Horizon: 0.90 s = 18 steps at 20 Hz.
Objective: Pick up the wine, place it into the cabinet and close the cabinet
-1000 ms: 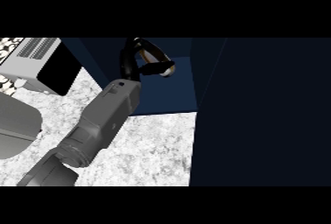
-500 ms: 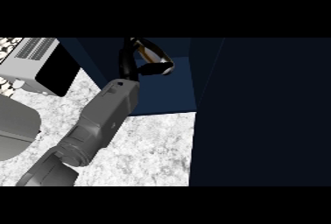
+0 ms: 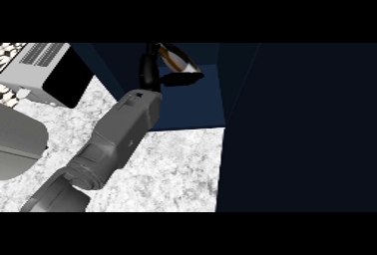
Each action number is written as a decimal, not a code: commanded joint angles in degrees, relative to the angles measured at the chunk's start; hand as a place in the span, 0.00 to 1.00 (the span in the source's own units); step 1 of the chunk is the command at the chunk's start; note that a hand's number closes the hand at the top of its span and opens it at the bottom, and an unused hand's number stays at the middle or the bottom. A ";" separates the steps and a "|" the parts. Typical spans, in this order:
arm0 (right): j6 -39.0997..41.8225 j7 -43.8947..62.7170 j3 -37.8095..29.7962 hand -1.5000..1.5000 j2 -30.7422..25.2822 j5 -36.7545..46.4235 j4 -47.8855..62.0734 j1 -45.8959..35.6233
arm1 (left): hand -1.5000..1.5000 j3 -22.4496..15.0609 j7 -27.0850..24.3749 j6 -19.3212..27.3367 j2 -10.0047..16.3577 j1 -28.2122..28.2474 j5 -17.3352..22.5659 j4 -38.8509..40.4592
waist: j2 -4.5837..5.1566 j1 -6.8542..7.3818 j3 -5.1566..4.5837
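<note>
My left forearm [image 3: 121,134] reaches up from the lower left into the open dark blue cabinet [image 3: 195,107]. The black left hand [image 3: 152,69] is opening from the wine bottle [image 3: 175,58], a dark bottle with a pale and brown label, tilted inside the cabinet opening near the top of the head view. The hand hides part of the bottle, and I cannot tell whether the bottle rests on the cabinet floor. The cabinet's open door [image 3: 309,129] stands as a wide dark panel at the right. The right hand does not show.
A grey and black appliance [image 3: 48,74] stands at the upper left on the speckled white counter [image 3: 169,169]. A grey rounded object [image 3: 18,144] lies at the left edge. The open door blocks the right side.
The left hand has stayed about where it was, and its fingers have opened from the bottle. The forearm has hardly moved.
</note>
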 commanded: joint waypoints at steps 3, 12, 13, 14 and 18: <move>-1.54 6.04 -0.77 0.00 -0.87 -3.74 -12.07 3.07 | 0.00 2.15 -3.95 -4.76 0.29 2.30 0.91 -4.22 | -0.83 1.75 -0.09; -2.68 8.48 -3.03 0.00 -1.30 -4.68 -12.82 1.03 | 0.00 1.49 -1.80 -6.59 0.17 5.47 -0.36 -14.46 | -1.42 3.56 -0.06; -3.43 9.26 0.92 0.00 -0.40 -1.33 -11.70 0.68 | 0.00 -1.07 -3.43 -4.65 -1.75 10.81 0.44 -17.89 | -1.58 3.33 -0.09; -3.34 6.75 2.07 0.00 0.30 -0.22 -10.43 1.91 | 0.00 0.32 -0.21 -3.73 -0.87 7.55 -0.94 -18.65 | -1.50 3.62 -0.04; -2.56 5.75 -1.85 0.00 -1.33 -2.40 -11.59 3.58 | 0.00 -2.10 0.98 -4.64 -1.05 13.57 -1.76 -26.83 | -2.03 4.40 0.00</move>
